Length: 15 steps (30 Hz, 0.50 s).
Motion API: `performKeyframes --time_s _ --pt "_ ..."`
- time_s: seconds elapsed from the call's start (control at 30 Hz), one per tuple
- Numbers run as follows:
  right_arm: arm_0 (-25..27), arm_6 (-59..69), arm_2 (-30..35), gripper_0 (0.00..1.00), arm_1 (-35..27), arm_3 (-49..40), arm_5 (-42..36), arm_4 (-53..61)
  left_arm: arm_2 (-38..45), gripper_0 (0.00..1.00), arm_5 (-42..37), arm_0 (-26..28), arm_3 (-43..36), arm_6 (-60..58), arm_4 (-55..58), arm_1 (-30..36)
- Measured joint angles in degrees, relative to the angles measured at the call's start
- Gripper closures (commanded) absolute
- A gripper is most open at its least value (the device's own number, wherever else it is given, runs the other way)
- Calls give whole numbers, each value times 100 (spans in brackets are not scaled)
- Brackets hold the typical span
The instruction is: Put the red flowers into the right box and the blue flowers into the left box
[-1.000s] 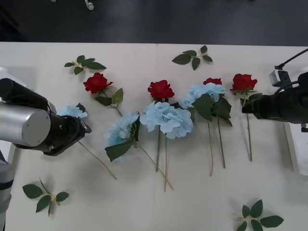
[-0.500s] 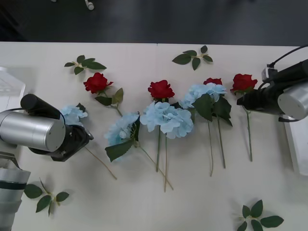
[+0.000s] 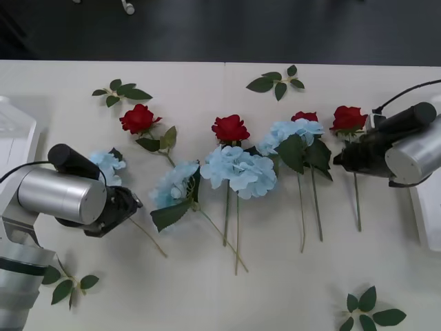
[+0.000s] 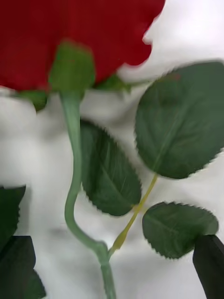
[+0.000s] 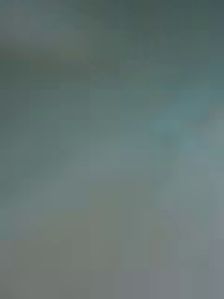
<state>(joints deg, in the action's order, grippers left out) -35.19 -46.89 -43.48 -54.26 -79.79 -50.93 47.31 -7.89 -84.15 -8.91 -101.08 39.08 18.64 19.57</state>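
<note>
Red flowers lie in a row on the table: one at the left [image 3: 139, 118], one in the middle [image 3: 230, 128], one partly hidden [image 3: 304, 116] and the rightmost rose [image 3: 348, 117]. Blue flowers lie among them: a small one at the left [image 3: 103, 163], two in the middle [image 3: 176, 183] [image 3: 240, 169] and one further right [image 3: 293, 130]. My right gripper [image 3: 348, 158] hovers just below the rightmost rose. It is open, its black fingers [image 4: 209, 261] on either side of the stem [image 4: 72, 154]. My left gripper [image 3: 124, 205] sits over the small blue flower's stem.
The left box [image 3: 15, 131] shows at the table's left edge, the right box [image 3: 428, 214] at its right edge. Loose leaf sprigs lie at the back left [image 3: 122, 92], back middle [image 3: 277, 81], front left [image 3: 65, 279] and front right [image 3: 368, 310].
The left arm has swung right and forward along the small blue flower's stem. The right arm has moved left and turned, bringing its gripper onto the rightmost rose's stem.
</note>
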Motion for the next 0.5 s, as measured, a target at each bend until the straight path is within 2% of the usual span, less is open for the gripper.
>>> performKeyframes --time_s 0.07,0.1,0.5 --pt "0 -5 -35 0 0 0 0 80 -20 98 0 0 0 -1 0 0" --pt "0 -10 -39 0 0 0 0 102 -20 100 0 0 0 -3 0 0" --pt "0 -54 -46 0 0 0 0 329 -19 100 0 0 0 -65 0 0"
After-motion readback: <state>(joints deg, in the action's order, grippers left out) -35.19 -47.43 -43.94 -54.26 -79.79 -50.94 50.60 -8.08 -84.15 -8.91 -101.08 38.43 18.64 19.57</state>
